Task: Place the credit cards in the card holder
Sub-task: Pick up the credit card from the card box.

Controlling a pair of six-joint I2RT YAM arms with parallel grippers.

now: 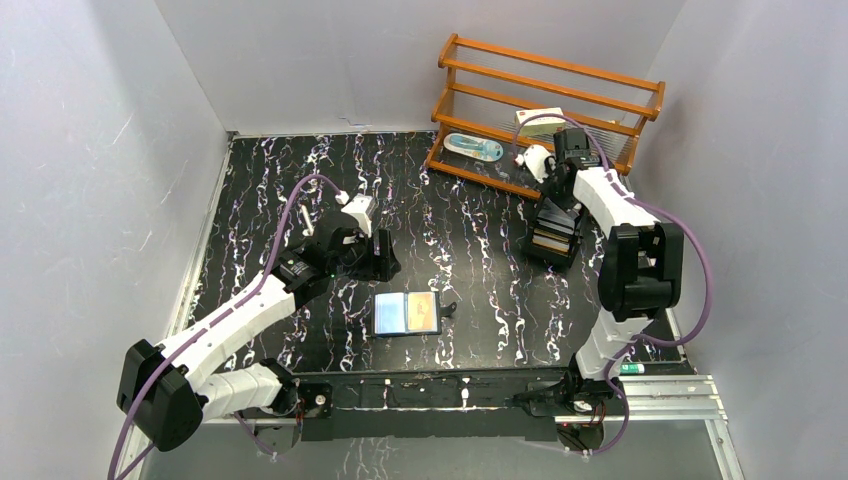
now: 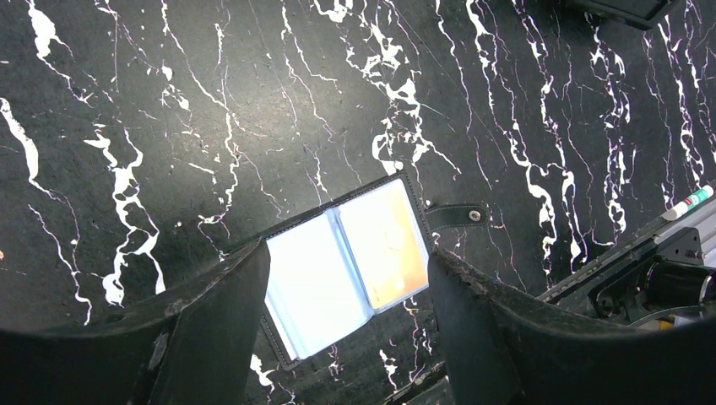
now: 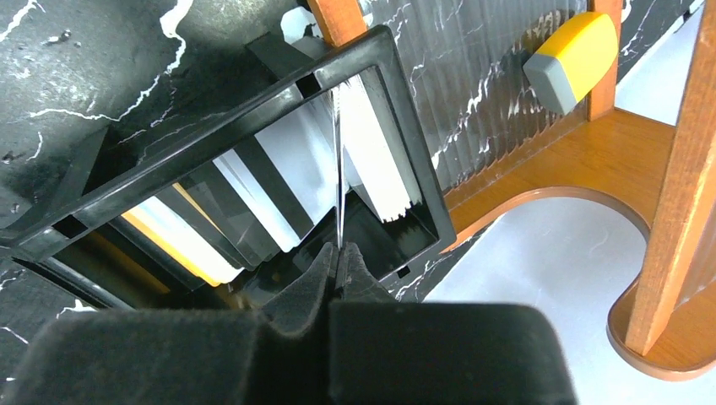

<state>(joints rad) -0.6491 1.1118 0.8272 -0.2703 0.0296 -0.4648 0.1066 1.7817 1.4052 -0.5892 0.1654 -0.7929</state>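
Note:
The card holder (image 1: 407,312) lies open and flat on the table, its left pocket silvery-blue, its right pocket showing a tan-orange card (image 2: 384,245), its snap tab (image 2: 460,215) sticking out to the right. My left gripper (image 1: 385,255) hovers over it, open and empty; in the left wrist view the card holder (image 2: 321,283) shows between the fingers of the left gripper (image 2: 346,260). My right gripper (image 3: 339,257) is shut on the near edge of a thin credit card (image 3: 338,160), seen edge-on, standing in the black box (image 3: 211,160) among several other white and orange cards (image 3: 181,240).
The black open-topped box (image 1: 553,238) stands at the right, just in front of a wooden rack (image 1: 545,110) holding a blue-white item (image 1: 475,148) and a pale box (image 1: 540,118). A yellow-grey block (image 3: 574,59) sits on the rack near my right gripper (image 1: 562,208).

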